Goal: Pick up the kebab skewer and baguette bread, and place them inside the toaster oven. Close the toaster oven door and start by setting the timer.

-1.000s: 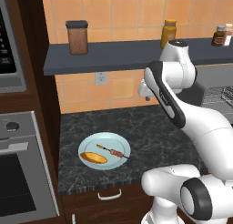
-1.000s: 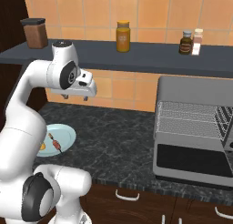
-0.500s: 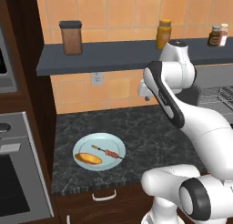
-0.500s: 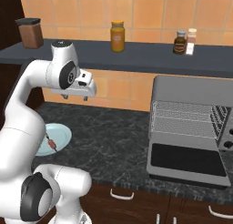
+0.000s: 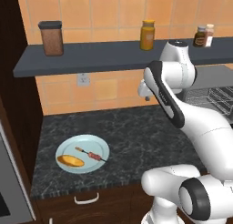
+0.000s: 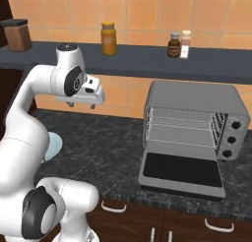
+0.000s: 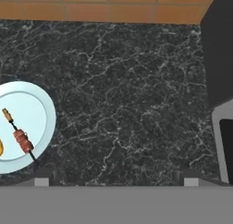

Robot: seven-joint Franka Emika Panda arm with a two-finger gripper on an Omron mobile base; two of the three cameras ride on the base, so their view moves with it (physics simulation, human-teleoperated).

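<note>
Up on the dark shelf [image 5: 91,57] above the plate [image 5: 93,145] stand a brown lidded canister [image 5: 51,38], a yellow jar [image 5: 147,35] and two small bottles [image 6: 178,44], with a wall socket [image 5: 83,79] under the shelf on the orange tiled wall [image 5: 109,9]. Nothing lies on the black speckled counter [image 6: 113,147] between the plate and the toaster oven [image 6: 194,133]. Dark wood cabinets with pale handles run below the counter. The pale blue plate sits toward the counter's left end, well apart from the oven, carrying the kebab skewer [image 5: 90,154] and, just beside it on the side nearer the counter's front edge, the baguette bread [image 5: 70,161]. The skewer is a thin dark stick with reddish chunks; the bread is a small golden loaf. The grey toaster oven shows wire racks, and the toaster oven door [image 6: 182,171] lies folded down flat. The gripper [image 6: 81,105] hangs high over the counter between plate and oven, jaws spread wide, holding nothing.
</note>
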